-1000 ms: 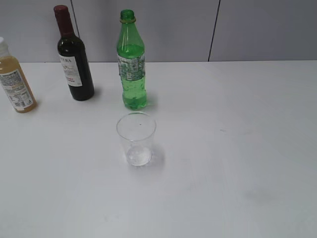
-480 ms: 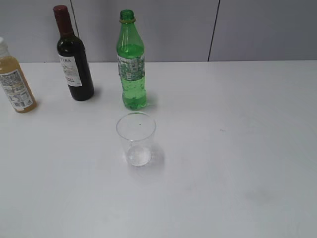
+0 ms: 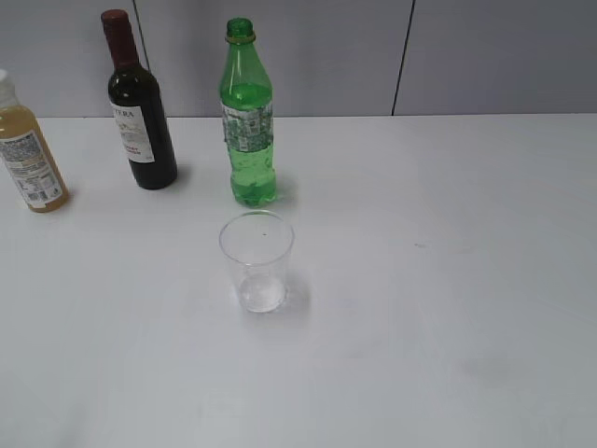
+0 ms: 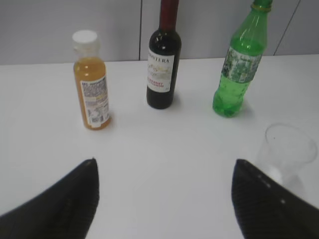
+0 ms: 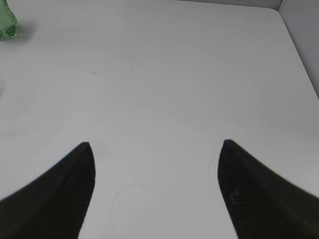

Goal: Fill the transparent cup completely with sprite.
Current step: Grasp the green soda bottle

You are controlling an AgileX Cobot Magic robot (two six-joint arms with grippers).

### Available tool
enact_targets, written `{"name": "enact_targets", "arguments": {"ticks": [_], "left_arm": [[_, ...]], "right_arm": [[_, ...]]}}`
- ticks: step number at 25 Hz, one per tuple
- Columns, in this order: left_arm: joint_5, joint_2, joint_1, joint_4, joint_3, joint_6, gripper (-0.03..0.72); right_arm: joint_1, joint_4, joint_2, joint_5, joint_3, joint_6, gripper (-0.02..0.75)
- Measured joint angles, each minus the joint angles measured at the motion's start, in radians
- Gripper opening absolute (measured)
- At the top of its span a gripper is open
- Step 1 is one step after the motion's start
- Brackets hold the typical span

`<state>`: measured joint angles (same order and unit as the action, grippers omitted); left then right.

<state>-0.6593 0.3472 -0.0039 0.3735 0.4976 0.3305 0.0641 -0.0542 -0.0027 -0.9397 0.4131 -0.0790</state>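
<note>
The transparent cup (image 3: 256, 260) stands upright and empty on the white table, in front of the green sprite bottle (image 3: 247, 117), which stands with its green cap on its neck. In the left wrist view the cup (image 4: 286, 152) is at the right, beside the right fingertip, and the sprite bottle (image 4: 238, 67) stands behind it. My left gripper (image 4: 164, 162) is open and empty over bare table. My right gripper (image 5: 157, 144) is open and empty over bare table; only the sprite bottle's base (image 5: 7, 22) shows at its top left. Neither gripper shows in the exterior view.
A dark wine bottle (image 3: 140, 107) with a red cap stands left of the sprite bottle. A yellowish juice bottle (image 3: 28, 149) with a white cap stands at the far left. A grey wall runs behind the table. The table's right edge (image 5: 299, 50) shows in the right wrist view.
</note>
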Motion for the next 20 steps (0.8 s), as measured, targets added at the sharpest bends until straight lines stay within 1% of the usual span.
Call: {"name": "enact_targets", "arguments": {"ticks": [5, 9, 15, 17, 19, 20], "left_arm": [[0.189, 0.205, 0.000, 0.197, 0.000, 0.199, 0.623], [0.293, 0.352, 0.000, 0.372, 0.000, 0.392, 0.617], [0.319, 0.540, 0.000, 0.624, 0.000, 0.720, 0.605], [0.321, 0.585, 0.000, 0.737, 0.000, 0.830, 0.601], [0.321, 0.625, 0.000, 0.792, 0.000, 0.903, 0.599], [0.323, 0.637, 0.000, 0.794, 0.000, 0.917, 0.597]], "right_arm": [[0.000, 0.000, 0.000, 0.000, 0.000, 0.000, 0.584], [0.000, 0.000, 0.000, 0.000, 0.000, 0.000, 0.584], [0.000, 0.000, 0.000, 0.000, 0.000, 0.000, 0.585], [0.000, 0.000, 0.000, 0.000, 0.000, 0.000, 0.585], [0.000, 0.000, 0.000, 0.000, 0.000, 0.000, 0.585], [0.000, 0.000, 0.000, 0.000, 0.000, 0.000, 0.585]]}}
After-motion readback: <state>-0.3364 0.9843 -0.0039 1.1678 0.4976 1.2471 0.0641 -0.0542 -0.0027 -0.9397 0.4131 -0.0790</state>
